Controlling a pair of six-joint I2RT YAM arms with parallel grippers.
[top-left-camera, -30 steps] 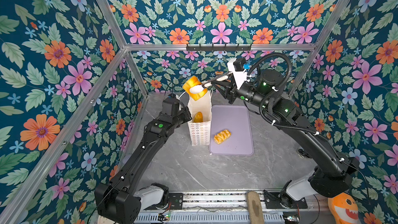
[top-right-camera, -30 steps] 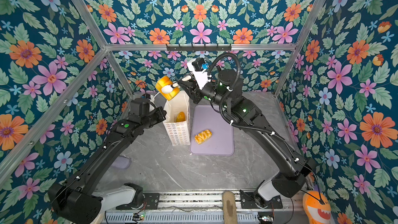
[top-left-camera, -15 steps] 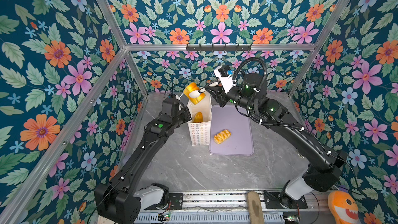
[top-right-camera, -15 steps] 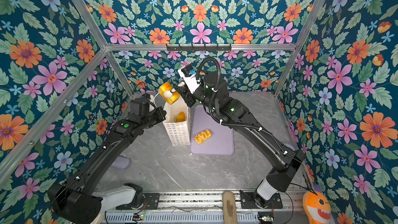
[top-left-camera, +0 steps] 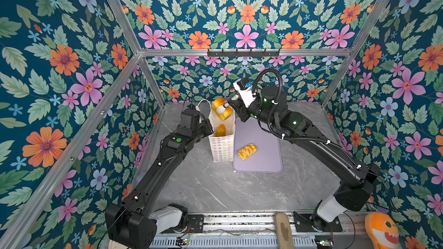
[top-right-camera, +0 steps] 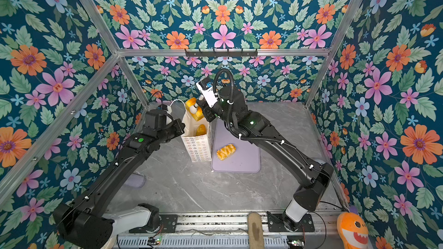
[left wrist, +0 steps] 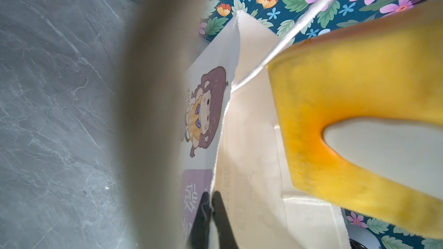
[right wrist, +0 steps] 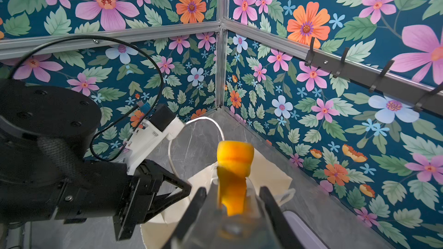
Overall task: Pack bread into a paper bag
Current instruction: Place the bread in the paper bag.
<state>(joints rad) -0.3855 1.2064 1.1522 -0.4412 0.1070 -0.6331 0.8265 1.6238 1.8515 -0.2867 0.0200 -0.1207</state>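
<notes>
Blocky loaf point(top-left-camera: 226, 116) lowered to paper bag point(top-left-camera: 221, 148) mouth, left hand point(top-left-camera: 208, 126) pinching rim

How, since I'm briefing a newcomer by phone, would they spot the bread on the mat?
On the grey marble tabletop, find the lilac mat beside the standing paper bag. Near its bag-side edge lies a braided glazed roll: plaited and lying free, unlike the blocky loaf gripped by the right hand over the bag.
</notes>
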